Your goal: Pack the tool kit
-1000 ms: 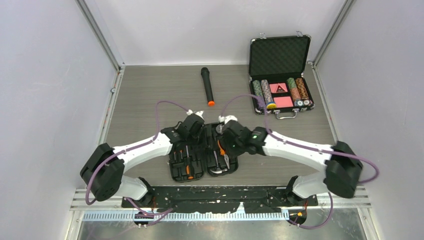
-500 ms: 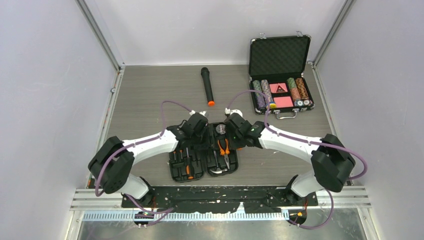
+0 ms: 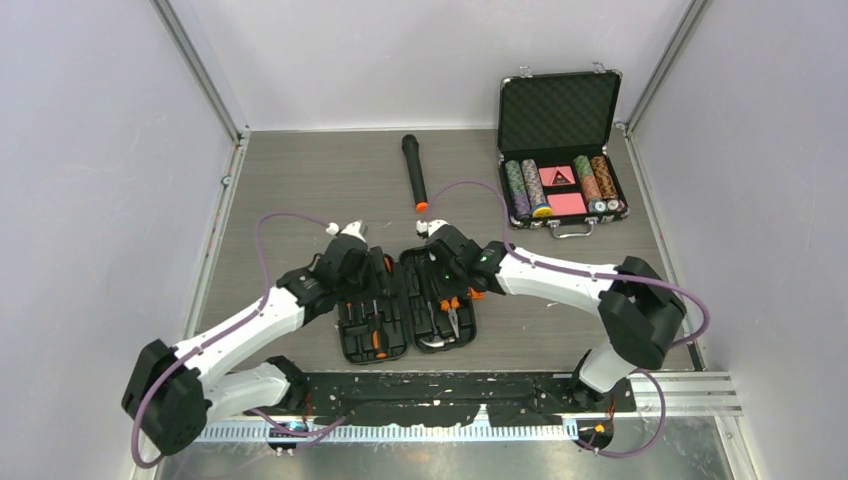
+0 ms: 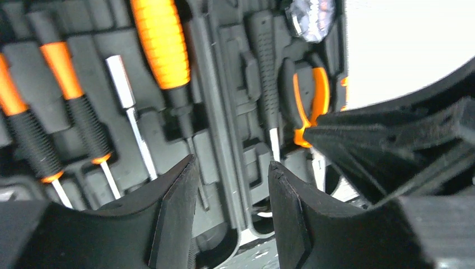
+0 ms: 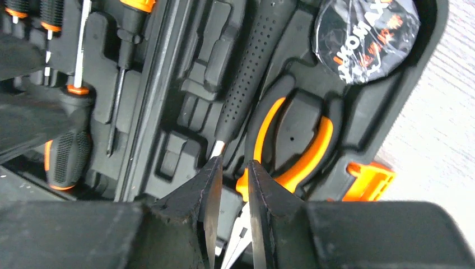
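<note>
Top external view puts the tool kit [image 3: 372, 352] lying open on the grey surface [image 3: 290, 190], near its front edge, between my arms. Orange-handled screwdrivers [image 4: 162, 39] fill its left half. The pliers [image 5: 302, 151], a black dotted handle [image 5: 252, 73] and a wrapped roll [image 5: 364, 33] sit in its right half. My left fingers [image 4: 173, 213] hover apart over the middle ridge, holding nothing. My right fingers [image 5: 207, 207] are almost together astride a pliers handle, and I cannot tell whether they pinch it. Farther back lie a microphone [image 3: 414, 172] and an open chip case [image 3: 560, 110]. Pale walls [image 3: 100, 150] enclose everything.
</note>
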You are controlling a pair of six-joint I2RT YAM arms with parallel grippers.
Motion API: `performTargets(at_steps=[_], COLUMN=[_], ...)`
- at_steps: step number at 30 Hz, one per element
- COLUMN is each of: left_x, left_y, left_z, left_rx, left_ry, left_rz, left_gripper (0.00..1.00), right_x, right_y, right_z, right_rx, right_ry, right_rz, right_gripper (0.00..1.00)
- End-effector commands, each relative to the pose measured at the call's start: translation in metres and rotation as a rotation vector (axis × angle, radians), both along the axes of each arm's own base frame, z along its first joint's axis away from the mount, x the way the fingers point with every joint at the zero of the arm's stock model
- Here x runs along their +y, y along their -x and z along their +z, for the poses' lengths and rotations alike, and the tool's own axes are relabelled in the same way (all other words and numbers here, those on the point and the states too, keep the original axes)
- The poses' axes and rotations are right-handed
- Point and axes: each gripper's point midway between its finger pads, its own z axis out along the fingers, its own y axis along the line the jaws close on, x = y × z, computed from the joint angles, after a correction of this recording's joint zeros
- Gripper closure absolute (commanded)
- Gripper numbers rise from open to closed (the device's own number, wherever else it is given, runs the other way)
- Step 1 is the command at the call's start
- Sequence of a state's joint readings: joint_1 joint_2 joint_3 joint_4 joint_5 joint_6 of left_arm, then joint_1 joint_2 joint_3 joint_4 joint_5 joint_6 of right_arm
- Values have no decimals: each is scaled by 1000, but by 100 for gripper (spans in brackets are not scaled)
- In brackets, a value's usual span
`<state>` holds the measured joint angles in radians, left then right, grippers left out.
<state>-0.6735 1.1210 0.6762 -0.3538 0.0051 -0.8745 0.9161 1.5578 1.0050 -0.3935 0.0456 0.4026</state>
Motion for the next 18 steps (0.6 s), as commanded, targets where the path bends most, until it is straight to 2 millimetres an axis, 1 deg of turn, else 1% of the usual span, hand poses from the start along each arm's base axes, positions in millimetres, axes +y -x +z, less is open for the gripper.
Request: performTargets(at_steps=[1,2,3,4,7,12,14,15,16,17,18], left_x=[33,36,40,42,46,45,44,45,45,45,45], left_y=[14,16,18,20,26,34,37,38,38,39,39], left_z=[-16,-18,-22,-24,-33,-48,-53,-55,-55,-56,-56], left_rx=[3,5,12,18,44,85,101,106,108,110,108], left_ry=[-84,-87,-96,-102,-112,-89,-84,-84,-85,-87,-87], left_rz=[44,48,54,56,58,60,60,60,61,60,61], left_gripper=[50,50,49,49,49,48,49,48,48,48,48], right_x=[11,11,9,9,6,1,0,1,-1,1,0], right_y=[-9,-12,-13,-14,-15,-15,-14,-14,-12,-13,-12], right_z=[-10,-10,-16,-16,-26,-37,-40,-39,-39,-35,-33], right_rx=[-37,-47,-46,-49,-52,-54,-51,-55,-52,-63,-75], right_ry=[60,75,106,113,165,235,252,257,272,277,299], right_rz=[98,109,121,126,141,158,173,184,195,209,229], right_gripper=[71,71,71,71,71,71,78,86,90,93,94])
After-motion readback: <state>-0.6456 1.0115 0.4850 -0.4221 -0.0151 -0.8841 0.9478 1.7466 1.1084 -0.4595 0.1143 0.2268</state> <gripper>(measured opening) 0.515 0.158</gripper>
